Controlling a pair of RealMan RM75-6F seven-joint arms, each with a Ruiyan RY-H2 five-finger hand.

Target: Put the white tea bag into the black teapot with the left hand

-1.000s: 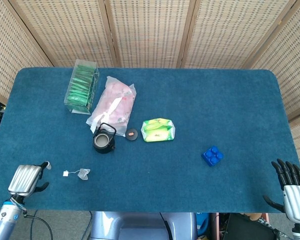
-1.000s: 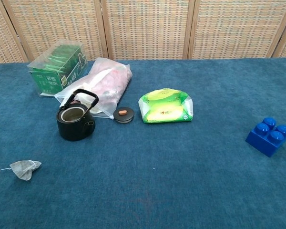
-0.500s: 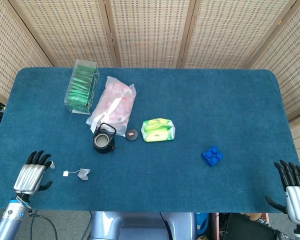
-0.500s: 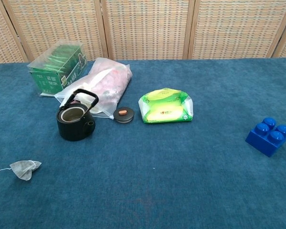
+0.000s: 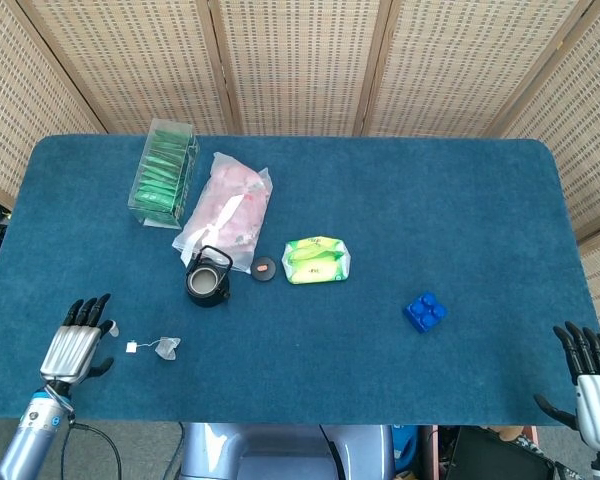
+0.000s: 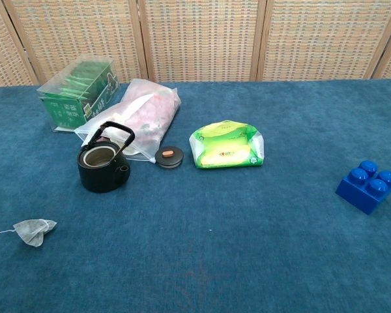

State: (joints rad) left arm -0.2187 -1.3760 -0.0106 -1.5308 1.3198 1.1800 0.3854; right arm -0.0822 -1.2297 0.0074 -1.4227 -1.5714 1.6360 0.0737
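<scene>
Reaching has begun: left hand [image 5: 73, 347] is released, fingers [image 5: 88, 311] spread, just left of the white tea bag [image 5: 164, 348], which lies flat on the counter [image 5: 430, 190]. Black teapot [image 5: 208, 278] stands upright, lid [image 5: 264, 269] off beside it, mouth open; no bag visible inside. Right hand [image 5: 592, 385] idles released, holding nothing, at the counter's near right corner.

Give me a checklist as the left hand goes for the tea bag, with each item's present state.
1. Left hand holds nothing, fingers apart: ok.
2. White tea bag lies free on the table, apart from the hand: ok.
3. Black teapot upright, lid off beside it, mouth uncovered: ok.
4. Teapot handle clear of the mouth: cannot tell.
5. Nothing lies between tea bag and teapot: ok.
6. Right hand at the table's near corner, out of the way: ok.
</scene>
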